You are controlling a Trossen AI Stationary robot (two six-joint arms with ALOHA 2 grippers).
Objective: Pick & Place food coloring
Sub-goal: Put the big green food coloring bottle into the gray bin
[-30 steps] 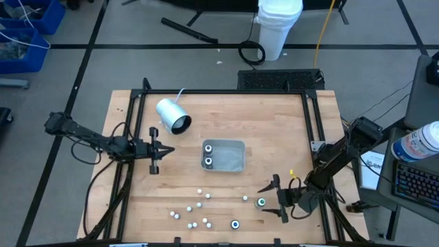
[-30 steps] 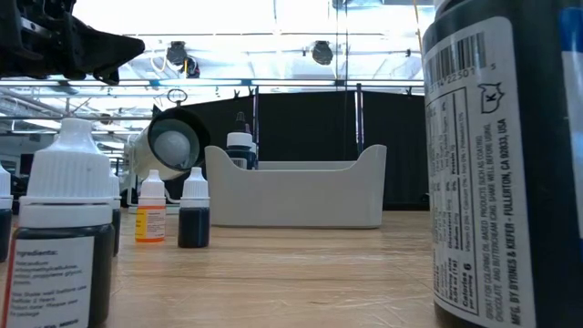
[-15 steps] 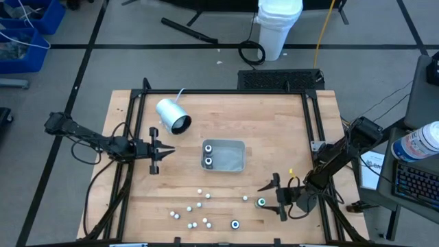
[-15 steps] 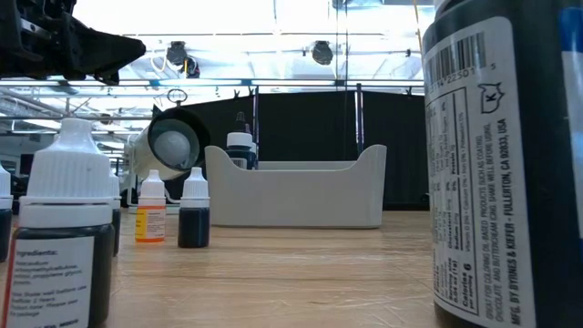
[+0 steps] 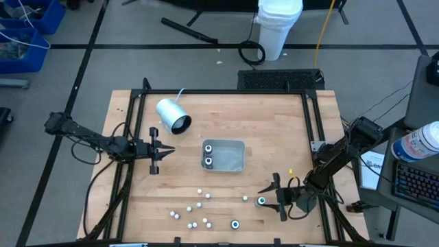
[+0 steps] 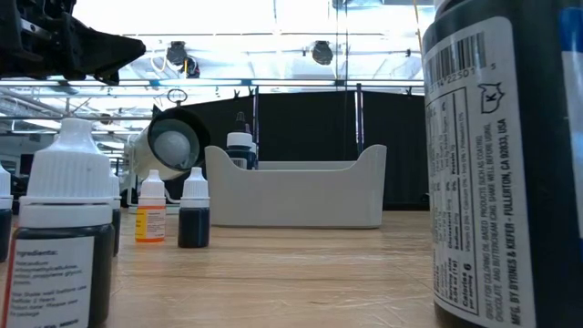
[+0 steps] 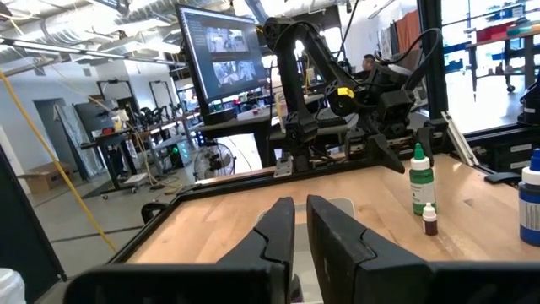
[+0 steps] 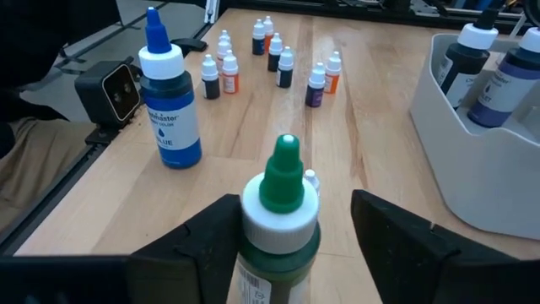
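Food coloring bottles [image 5: 199,206] scattered on tabletop [image 5: 226,116] near front edge; two more stand in grey tray [image 5: 223,156]. Right claw [image 5: 273,196] spread wide, fingers either side of green-capped bottle [image 8: 280,211], not pinching it. Blue bottle [image 8: 170,101] nearby. Left claw [image 5: 164,151] nearly pressed together, empty, hovering left of tray.

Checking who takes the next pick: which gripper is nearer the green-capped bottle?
Right. The right gripper has its open jaws either side of the green-capped bottle; the left gripper is far across the table, beyond the tray.
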